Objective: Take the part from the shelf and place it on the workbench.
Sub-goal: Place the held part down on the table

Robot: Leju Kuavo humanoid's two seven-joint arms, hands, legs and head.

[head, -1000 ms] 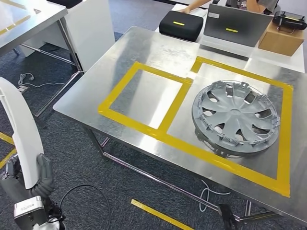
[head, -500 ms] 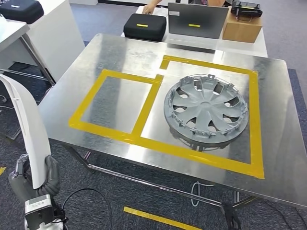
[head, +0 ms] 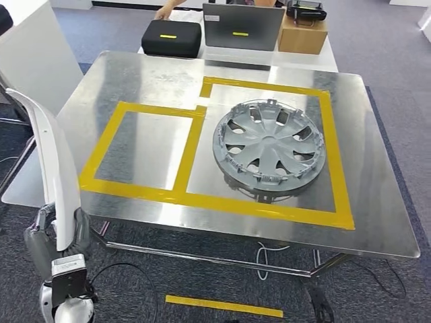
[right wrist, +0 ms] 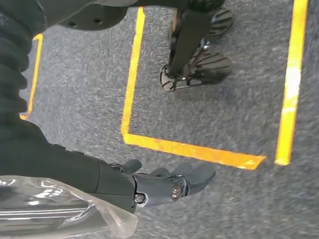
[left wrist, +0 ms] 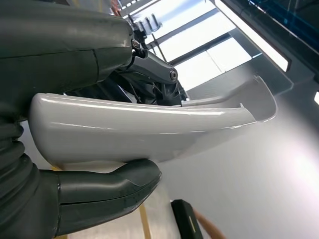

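A long, curved white part (head: 53, 161) stands upright at the lower left, in front of the workbench's near left corner. My left hand (head: 56, 239) grips its lower end. In the left wrist view the part (left wrist: 143, 124) lies between the thumb (left wrist: 109, 191) and the darker fingers. The metal workbench (head: 152, 74) bears two yellow-taped rectangles. The left rectangle (head: 142, 149) is bare, and a grey wheel cover (head: 268, 141) lies in the right one. My right hand (right wrist: 161, 184) hangs over the carpet with its fingers stretched out and nothing in them.
Behind the workbench, a second table holds a black case (head: 171, 38), a laptop (head: 241, 27) and a cardboard box (head: 302, 35), with a person's hand (head: 165, 11) by the case. A white desk (head: 30, 47) stands at the left. Cables (head: 132, 276) and yellow tape (head: 223, 306) lie on the floor.
The whole picture has shifted: the camera has turned, and the workbench now sits more squarely ahead. My left hand still holds the white part upright.
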